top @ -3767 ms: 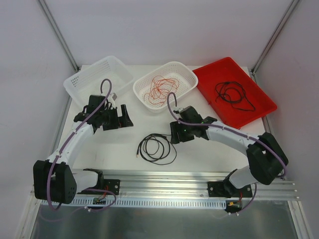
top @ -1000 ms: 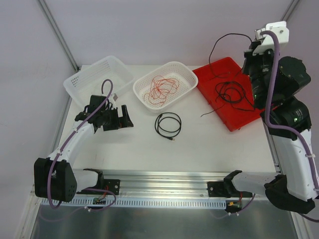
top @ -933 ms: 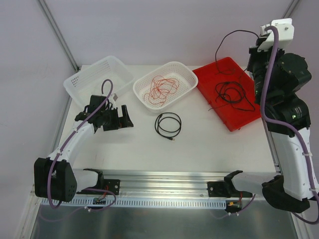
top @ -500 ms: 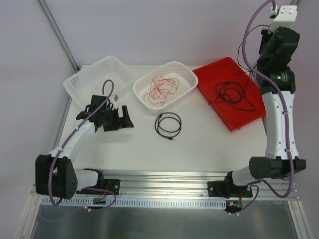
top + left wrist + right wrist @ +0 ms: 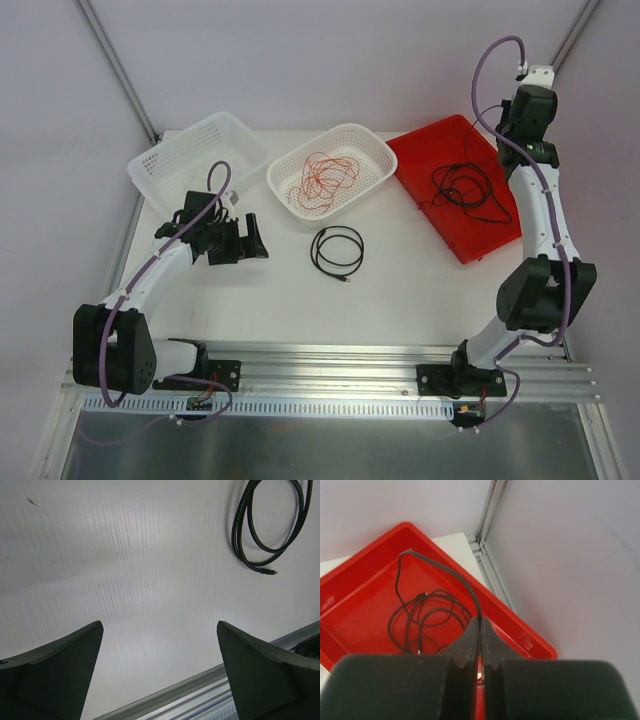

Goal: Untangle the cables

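A tangle of black cable (image 5: pixel 452 186) lies in the red tray (image 5: pixel 430 150) at the back right. High above the tray's far corner, my right gripper (image 5: pixel 512 118) is shut on one strand of it. In the right wrist view the strand arcs up from the tangle (image 5: pixel 427 615) into the closed right gripper (image 5: pixel 480 621). A separate coiled black cable (image 5: pixel 314 250) rests on the table centre, also seen as a coiled black cable (image 5: pixel 262 569) in the left wrist view. My left gripper (image 5: pixel 250 237) hovers left of it; the left gripper (image 5: pixel 159 623) is open and holds nothing.
A white basket (image 5: pixel 345 130) holding thin red wire (image 5: pixel 322 175) stands at the back centre. Another white basket (image 5: pixel 200 140) sits at the back left. Frame posts rise at both rear corners, and a metal rail (image 5: pixel 330 360) runs along the near edge.
The right arm has stretched up and back over the red tray's far corner, still gripping the black strand. The left arm has barely moved.
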Controlling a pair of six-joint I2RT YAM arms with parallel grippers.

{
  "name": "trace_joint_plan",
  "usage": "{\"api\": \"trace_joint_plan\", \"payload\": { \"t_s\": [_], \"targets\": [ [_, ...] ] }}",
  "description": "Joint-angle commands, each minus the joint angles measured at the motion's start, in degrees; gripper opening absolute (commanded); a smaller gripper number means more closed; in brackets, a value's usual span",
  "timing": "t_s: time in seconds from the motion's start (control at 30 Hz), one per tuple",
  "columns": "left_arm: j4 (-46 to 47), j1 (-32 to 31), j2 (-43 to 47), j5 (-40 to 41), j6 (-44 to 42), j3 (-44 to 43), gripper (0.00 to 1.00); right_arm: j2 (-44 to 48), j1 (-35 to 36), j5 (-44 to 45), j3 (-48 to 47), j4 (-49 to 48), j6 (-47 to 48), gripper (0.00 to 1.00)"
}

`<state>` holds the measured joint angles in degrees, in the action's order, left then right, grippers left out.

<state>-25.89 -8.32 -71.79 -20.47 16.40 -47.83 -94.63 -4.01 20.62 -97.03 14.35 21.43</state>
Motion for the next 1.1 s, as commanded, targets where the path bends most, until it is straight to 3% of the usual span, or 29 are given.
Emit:
{"api": "trace_joint_plan", "payload": {
  "t_s": [0.0, 0.2, 0.43, 0.53, 0.57, 0.77, 0.93, 1.07],
  "targets": [
    [0.40, -0.38, 0.07, -0.71, -1.46, -0.59, 0.99, 0.59, -1.43, -2.16, 3.68, -1.44, -3.67, 0.01],
    [0.31, -0.38, 0.60, -1.06, -1.37, -0.59, 0.99, 1.55, -8.10, -6.38, 13.88, 3.56, -16.23, 0.01],
    [0.31, -0.38, 1.56, -1.15, -1.29, -0.33, 0.99, -11.25, -15.67, -16.04, 6.34, 21.40, -24.51, 0.02],
    [0.31, -0.38, 1.65, -0.89, -1.29, -0.24, 0.99, -12.77, -16.20, -15.97, 3.96, 25.55, -24.94, 0.26],
    [0.40, -0.38, 1.74, -0.89, -1.29, -0.33, 0.99, -11.99, -16.12, -15.70, 4.04, 26.08, -25.03, 0.39],
    [0.23, -0.38, 1.56, -1.33, -1.11, -0.33, 0.99, -5.84, -14.54, -16.32, 5.19, 24.68, -23.90, 0.66],
    [0.31, -0.38, 1.48, -1.33, -1.11, -0.51, 0.99, -0.21, -11.02, -17.01, 5.71, 23.18, -18.98, 0.70],
    [0.23, -0.38, 1.48, -1.24, -1.11, -0.51, 0.99, 1.64, -8.13, -23.69, 6.24, 22.13, -17.13, 0.70]
  ]
}}
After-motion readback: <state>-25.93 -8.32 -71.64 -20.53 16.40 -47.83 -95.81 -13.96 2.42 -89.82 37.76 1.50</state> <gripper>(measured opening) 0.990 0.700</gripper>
